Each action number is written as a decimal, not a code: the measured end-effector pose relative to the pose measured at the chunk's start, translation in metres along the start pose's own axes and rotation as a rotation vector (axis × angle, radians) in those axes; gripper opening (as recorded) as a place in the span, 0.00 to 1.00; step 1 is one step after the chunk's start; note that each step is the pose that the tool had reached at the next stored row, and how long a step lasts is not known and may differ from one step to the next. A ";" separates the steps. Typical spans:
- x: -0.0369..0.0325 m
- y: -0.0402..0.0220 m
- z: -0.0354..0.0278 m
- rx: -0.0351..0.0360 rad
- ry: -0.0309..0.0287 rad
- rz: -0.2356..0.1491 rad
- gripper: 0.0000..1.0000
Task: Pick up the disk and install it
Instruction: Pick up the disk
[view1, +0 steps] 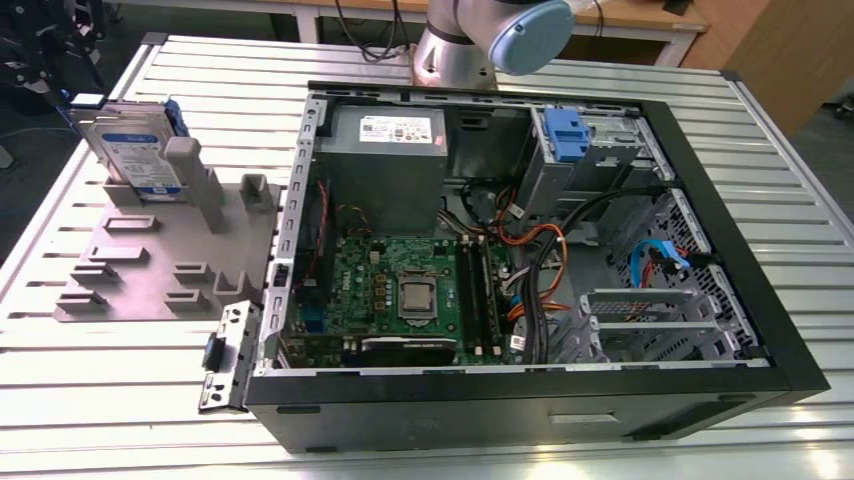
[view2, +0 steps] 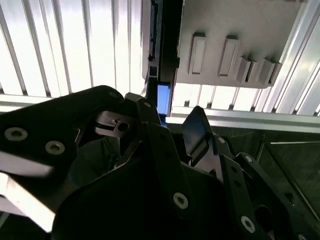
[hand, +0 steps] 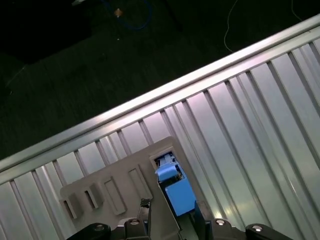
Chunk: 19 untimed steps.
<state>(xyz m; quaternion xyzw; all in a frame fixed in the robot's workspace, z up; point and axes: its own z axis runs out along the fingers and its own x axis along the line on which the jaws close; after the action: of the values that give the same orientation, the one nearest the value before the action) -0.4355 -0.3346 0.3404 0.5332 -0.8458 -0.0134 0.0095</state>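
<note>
In the exterior view, the disk (view1: 134, 150) stands on edge in a slot of a grey holder plate (view1: 147, 265) on the slatted table (view1: 134, 400), towards the exterior view's left. Upright like this, both its flat faces are free for a pinch from above. Just beside the plate, the computer case (view1: 534, 410) lies on its side with the panel off, so its insides face up and can be reached from overhead. The arm (view1: 467, 45) rises out of frame behind the case.

In the second wrist view, the gripper (view2: 169, 114) looks down on the plate with its jaws apart and the end of the disk between their tips. The disk's thin dark edge, ending in blue, reaches up to the gap at the fingertips. I judge the gripper to be poised at the disk, with the pick not yet made.

In the first wrist view, the blue carrier frame (hand: 175, 192) shows at the plate's edge, near the table's rim, directly beneath the gripper.
</note>
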 end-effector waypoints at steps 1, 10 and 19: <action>0.0006 0.0012 0.0005 -0.0003 -0.0009 0.000 0.47; 0.0014 0.0026 0.0040 -0.0026 -0.0021 -0.098 0.47; -0.0014 0.0050 0.0059 -0.0022 -0.0022 -0.099 0.47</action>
<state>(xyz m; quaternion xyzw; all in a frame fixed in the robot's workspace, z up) -0.4396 -0.3311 0.3347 0.5745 -0.8183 -0.0154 0.0084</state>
